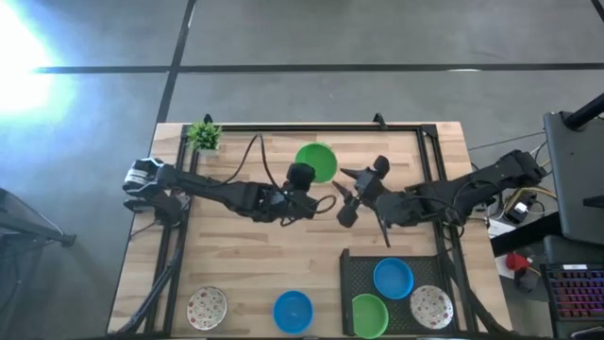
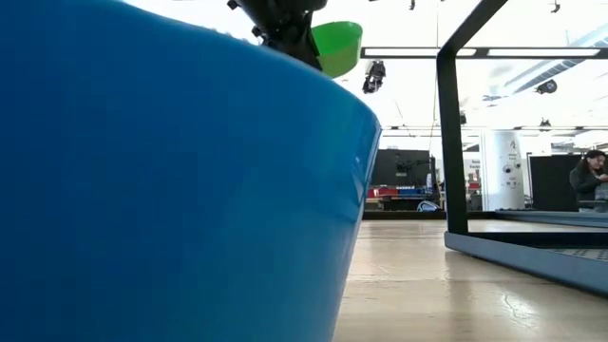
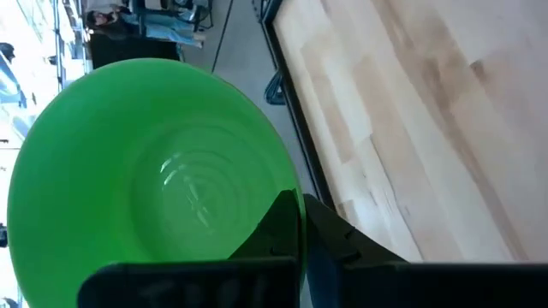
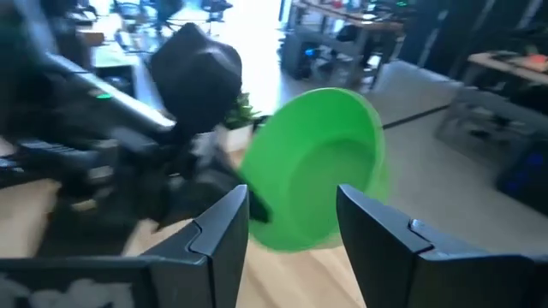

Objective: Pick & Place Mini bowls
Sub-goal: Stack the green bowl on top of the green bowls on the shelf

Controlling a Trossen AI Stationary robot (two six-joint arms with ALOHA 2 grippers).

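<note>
Handover looks like the step in hand, judging by how the two arms meet over the middle of the wooden table point(image 1: 245, 274). At the table's near right corner lies the black mesh tray point(image 1: 354, 269), the likely goal, already carrying a blue bowl point(image 1: 393, 278), a green bowl point(image 1: 368, 314) and a speckled white bowl point(image 1: 430, 306). Two more wait outside it on the near edge: a blue bowl point(image 1: 293, 311), which fills most of the low view, and a speckled bowl point(image 1: 207, 307) near the left corner.

Above the far middle of the table, the left gripper point(image 1: 300, 187) is clamped on the rim of a green mini bowl point(image 1: 317, 161), holding it clear of the wood with its hollow tipped sideways; its wrist view shows a dark finger point(image 3: 278, 231) pressed inside the rim. The right gripper point(image 4: 291, 227) faces this bowl from just beside it, fingers partly open and touching nothing.

Next, I judge, the right gripper must advance so one finger passes inside the free rim, then close before the left lets go. The tilt leaves little rim to aim at, so alignment matters.

A small potted plant point(image 1: 203, 136) stands at the far left corner.
</note>
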